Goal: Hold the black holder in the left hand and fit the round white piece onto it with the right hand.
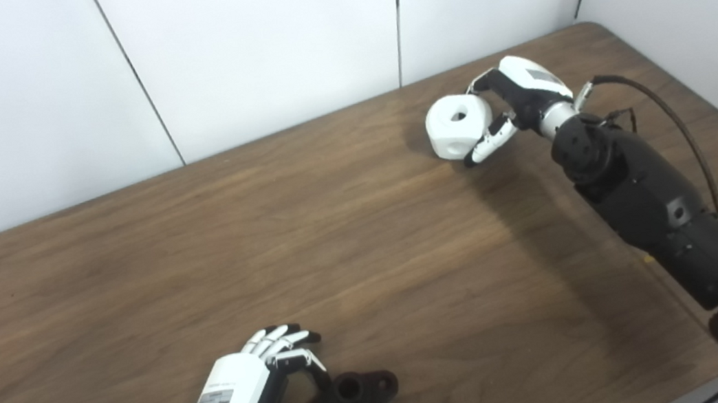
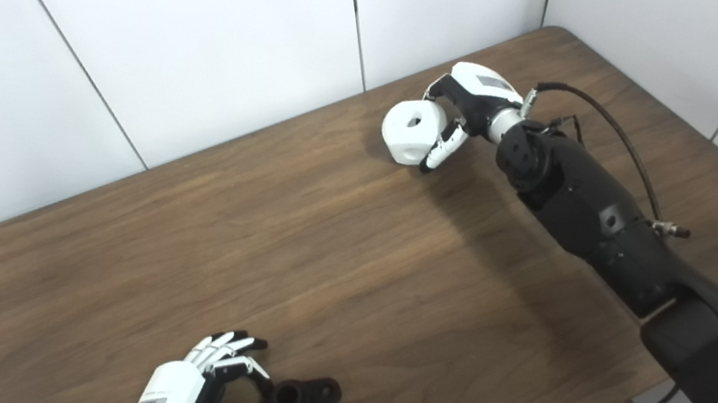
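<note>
Left hand (image 1: 236,401) fingers curled around black holder (image 1: 350,397) near table (image 1: 132,273) front edge. Right hand (image 1: 513,105) fingers closed on round white piece (image 1: 458,124), far back, well apart.

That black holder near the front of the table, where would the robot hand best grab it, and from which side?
Probably by the raised round collar in the middle of the black holder, coming from its left, where the left robot hand already sits with fingers curled around it. The holder lies flat with thin ears sticking out, so the collar is the only tall part to pinch, and a side grip leaves its open top free for the round white piece.
</note>
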{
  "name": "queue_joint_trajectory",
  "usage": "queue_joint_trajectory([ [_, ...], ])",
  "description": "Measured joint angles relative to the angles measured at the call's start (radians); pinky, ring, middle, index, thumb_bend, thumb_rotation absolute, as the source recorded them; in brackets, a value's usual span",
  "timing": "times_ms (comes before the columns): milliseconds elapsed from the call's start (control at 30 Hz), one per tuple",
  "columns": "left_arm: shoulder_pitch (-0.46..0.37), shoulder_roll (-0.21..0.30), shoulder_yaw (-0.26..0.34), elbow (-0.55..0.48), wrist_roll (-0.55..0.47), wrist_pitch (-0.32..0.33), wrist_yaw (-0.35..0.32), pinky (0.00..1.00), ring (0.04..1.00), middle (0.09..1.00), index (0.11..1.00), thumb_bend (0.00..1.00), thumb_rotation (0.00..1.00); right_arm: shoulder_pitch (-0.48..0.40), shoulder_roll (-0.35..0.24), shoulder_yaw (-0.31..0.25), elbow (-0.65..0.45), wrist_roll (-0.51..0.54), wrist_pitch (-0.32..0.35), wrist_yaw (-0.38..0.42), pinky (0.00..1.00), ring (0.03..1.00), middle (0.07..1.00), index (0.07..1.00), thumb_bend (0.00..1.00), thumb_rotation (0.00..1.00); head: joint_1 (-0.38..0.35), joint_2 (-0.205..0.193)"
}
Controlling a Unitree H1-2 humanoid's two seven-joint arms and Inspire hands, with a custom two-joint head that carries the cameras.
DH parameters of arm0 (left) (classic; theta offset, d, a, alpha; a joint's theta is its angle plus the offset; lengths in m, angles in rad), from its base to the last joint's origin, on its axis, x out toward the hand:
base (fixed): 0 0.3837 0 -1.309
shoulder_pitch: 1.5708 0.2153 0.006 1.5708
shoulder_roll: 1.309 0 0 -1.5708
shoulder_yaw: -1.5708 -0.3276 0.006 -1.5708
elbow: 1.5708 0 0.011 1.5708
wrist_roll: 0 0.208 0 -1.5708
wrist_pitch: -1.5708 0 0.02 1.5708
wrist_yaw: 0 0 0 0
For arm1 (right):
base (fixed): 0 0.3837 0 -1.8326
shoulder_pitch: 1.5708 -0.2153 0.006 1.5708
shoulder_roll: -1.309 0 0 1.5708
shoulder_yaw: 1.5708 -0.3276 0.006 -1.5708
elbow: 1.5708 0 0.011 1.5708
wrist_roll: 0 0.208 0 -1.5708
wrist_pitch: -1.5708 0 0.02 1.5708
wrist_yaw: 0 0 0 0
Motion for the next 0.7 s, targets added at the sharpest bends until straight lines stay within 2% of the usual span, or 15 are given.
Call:
queue_joint_trajectory([
  [300, 0.000, -0.001, 0.000, 0.000, 0.000, 0.000, 0.000, 0.90, 0.885, 0.816, 0.485, 0.52, 0.06, 0.057, 0.000, -0.024, -0.120, 0.008, 0.007, 0.009, 0.87, 0.928, 0.820, 0.482, 0.52, 0.14, 0.020, 0.000],
  [467, -0.001, -0.003, -0.003, 0.000, 0.003, 0.001, -0.002, 0.91, 0.886, 0.815, 0.485, 0.52, 0.06, 0.087, 0.000, -0.041, -0.236, 0.015, 0.012, 0.021, 0.87, 0.915, 0.815, 0.483, 0.52, 0.14, 0.032, 0.000],
  [700, -0.002, -0.011, -0.005, 0.000, 0.016, 0.003, -0.009, 0.91, 0.883, 0.810, 0.485, 0.52, 0.06, 0.177, 0.021, -0.062, -0.411, 0.033, 0.031, 0.051, 0.85, 0.905, 0.809, 0.482, 0.52, 0.14, 0.074, -0.009],
])
